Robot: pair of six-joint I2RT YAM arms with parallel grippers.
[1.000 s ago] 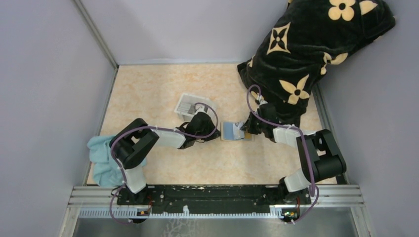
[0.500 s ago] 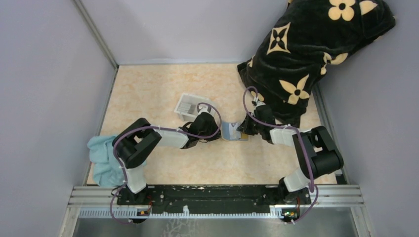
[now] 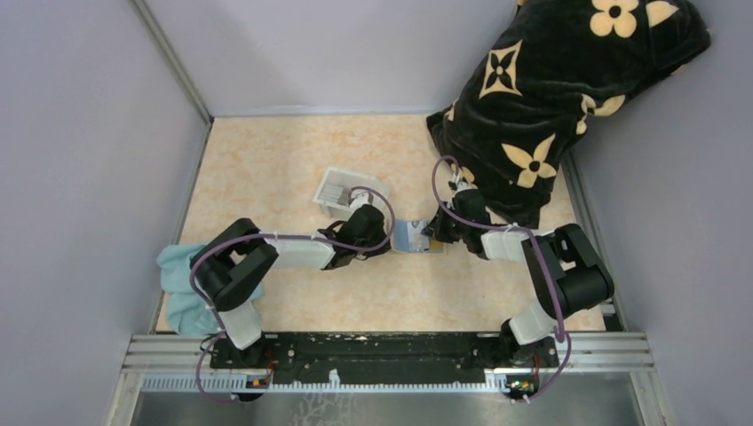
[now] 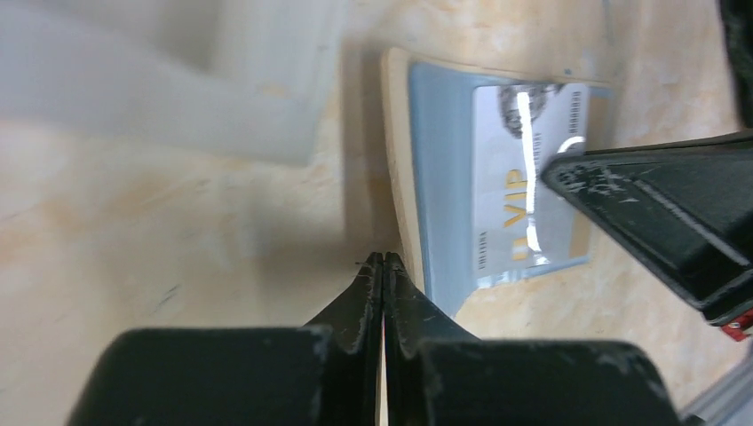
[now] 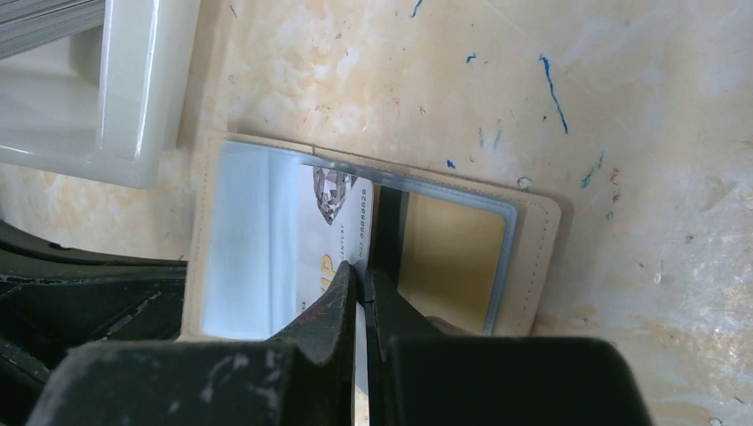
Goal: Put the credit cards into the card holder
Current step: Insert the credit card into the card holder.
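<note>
**Currently: silver card (image 5: 342, 222) pinched at the open card holder (image 3: 416, 238)**

Position of holder: the card holder lies opened flat on the table (image 3: 266, 160), near its centre, blue-grey lining upward. It sits just right of and nearer than the clear white tray (image 3: 342, 187), which the right wrist view shows almost touching its far left corner.

Cards: the silver card, marked "VIP", lies across the middle of the lining and partly under the clear pocket edge. A gold card (image 5: 448, 257) sits in the right-hand pocket. More cards stand stacked in the tray, but their colours cannot be told.

Right gripper (image 5: 362, 286): the fingers are clenched on the right edge of the silver card, over the holder's middle fold.

Left gripper (image 4: 384, 263): the fingers are pressed together with nothing between them. The tips sit at the holder's left edge, and contact cannot be confirmed.

Other items: a light blue cloth (image 3: 182, 286) lies at the near left table edge, under the left arm. A black blanket with tan flowers (image 3: 559, 89) fills the far right corner.
</note>
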